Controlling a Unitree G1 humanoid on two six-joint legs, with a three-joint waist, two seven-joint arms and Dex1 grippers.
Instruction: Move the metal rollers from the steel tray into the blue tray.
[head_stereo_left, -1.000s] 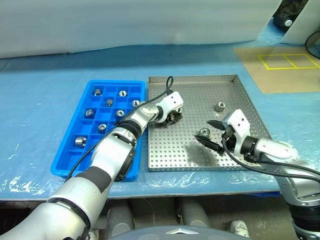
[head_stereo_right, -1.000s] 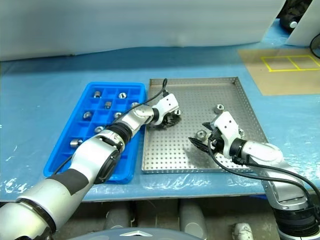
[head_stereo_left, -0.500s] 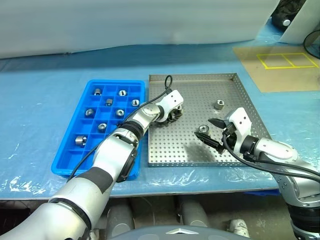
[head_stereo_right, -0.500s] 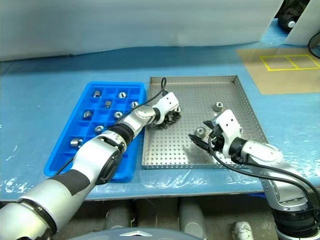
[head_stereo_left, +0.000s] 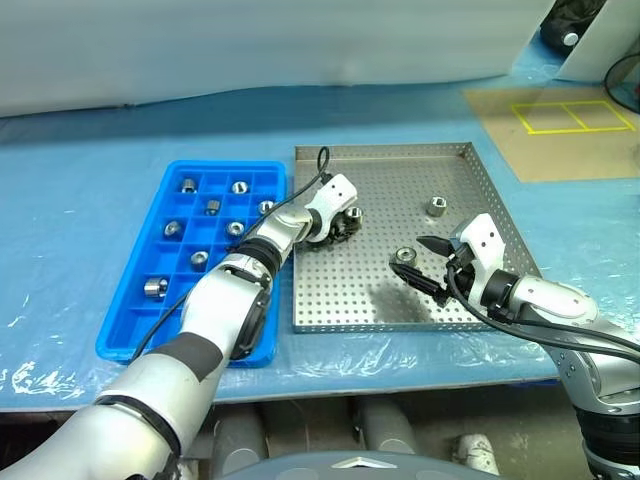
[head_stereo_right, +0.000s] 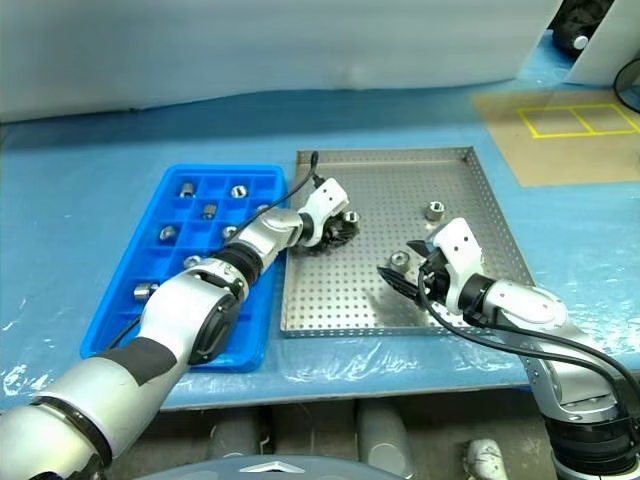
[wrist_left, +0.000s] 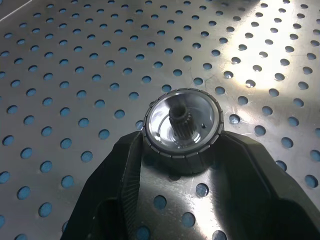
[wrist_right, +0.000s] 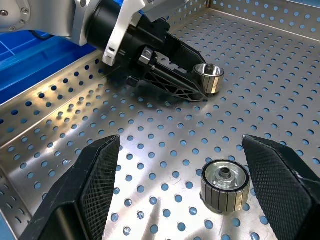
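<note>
Since a second ago, little has changed on the tray: the left gripper (wrist_left: 182, 150) stays where it was, near the steel tray's (head_stereo_left: 470, 190) edge beside the blue tray (head_stereo_left: 130, 320), though its wrist has rolled slightly, and the roller it holds (wrist_left: 182, 130) has gone with it. Both black fingers (wrist_left: 115, 185) are clamped on that roller, one on each side of its ribbed wall, with its open face and dark centre hub showing past the fingertips. It sits just above or on the perforated floor; I cannot tell which.

Over the middle of the steel tray, the right gripper (wrist_right: 192, 170) hangs in the same place with its jaws spread wide and nothing between them. A loose roller (wrist_right: 225, 185) stands upright on the floor between its two fingers (wrist_right: 95, 190), nearer one than the other and touching neither. Beyond that gripper's tips, well apart from it, the left gripper shows in the right wrist view with its held roller at the tip.

Another roller (head_stereo_left: 437, 207) lies on the steel tray beyond the right gripper, toward the far rim. Several rollers (head_stereo_left: 188, 184) already sit in separate compartments of the blue tray, off to the left gripper's outer side.
</note>
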